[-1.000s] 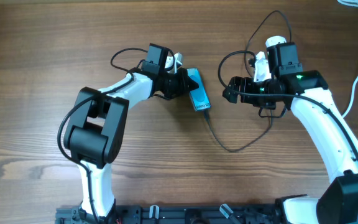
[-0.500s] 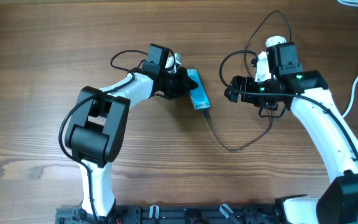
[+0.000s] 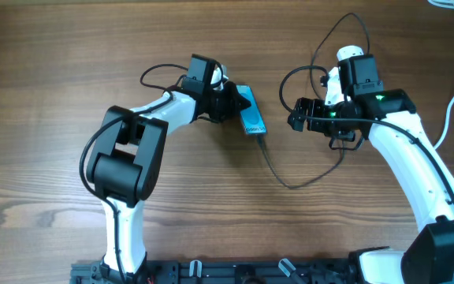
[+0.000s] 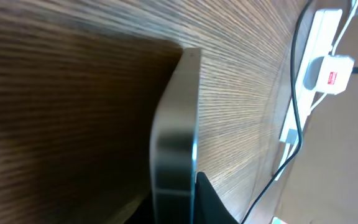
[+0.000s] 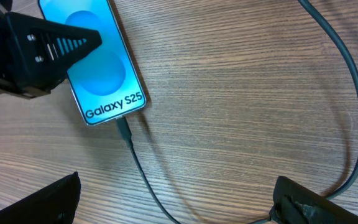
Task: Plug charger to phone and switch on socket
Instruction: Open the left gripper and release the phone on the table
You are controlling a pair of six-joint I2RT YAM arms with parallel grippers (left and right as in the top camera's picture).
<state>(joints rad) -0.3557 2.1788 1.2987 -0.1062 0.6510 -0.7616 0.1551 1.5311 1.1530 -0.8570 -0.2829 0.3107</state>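
The phone has a bright blue screen and lies near the table's middle. It reads "Galaxy S25" in the right wrist view. My left gripper is almost shut at the phone's left edge, and the phone's metal side shows between its fingers. The charger's black cable loops across the table, and its plug tip sits in the phone's bottom edge. My right gripper is open and empty, a little right of the phone, with its fingers spread over the cable. The white socket strip lies far off.
A thick white cord runs down the table's right edge. A white block with a red label sits by the strip. Black cable loops lie around the right arm.
My right gripper has drawn back slightly to the right, away from the phone. The left gripper has shifted the phone a little up the table.
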